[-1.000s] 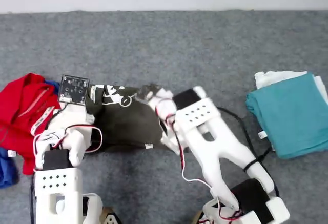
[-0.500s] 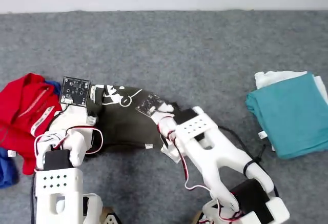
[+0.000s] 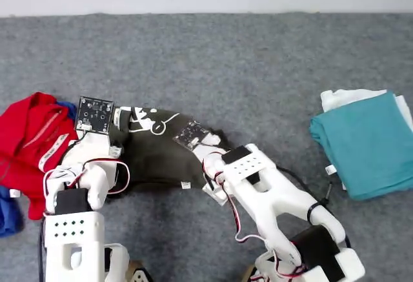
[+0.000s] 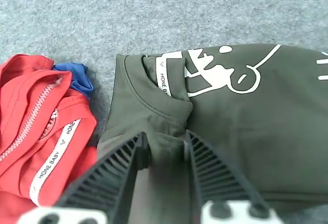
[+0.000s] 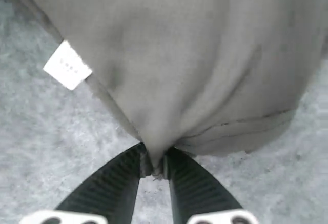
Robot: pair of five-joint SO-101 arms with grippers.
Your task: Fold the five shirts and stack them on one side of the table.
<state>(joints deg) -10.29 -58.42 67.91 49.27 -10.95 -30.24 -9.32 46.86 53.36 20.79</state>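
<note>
- The dark green shirt (image 3: pixel 151 156) lies on the grey table (image 3: pixel 258 56), at 9 o'clock from its middle, with its white print facing up.
- The left gripper (image 4: pixel 164 141) is part open over a fold of fabric beside the collar.
- The right gripper (image 5: pixel 155 156) is clamped tight on the shirt's edge, at the shirt's 4 o'clock.
- A crumpled red shirt (image 3: pixel 32 137) and a blue shirt (image 3: pixel 8 214) lie at 9 o'clock from it.
- At 3 o'clock, well apart, a folded teal shirt (image 3: pixel 364 143) rests on a white shirt (image 3: pixel 348 96).
</note>
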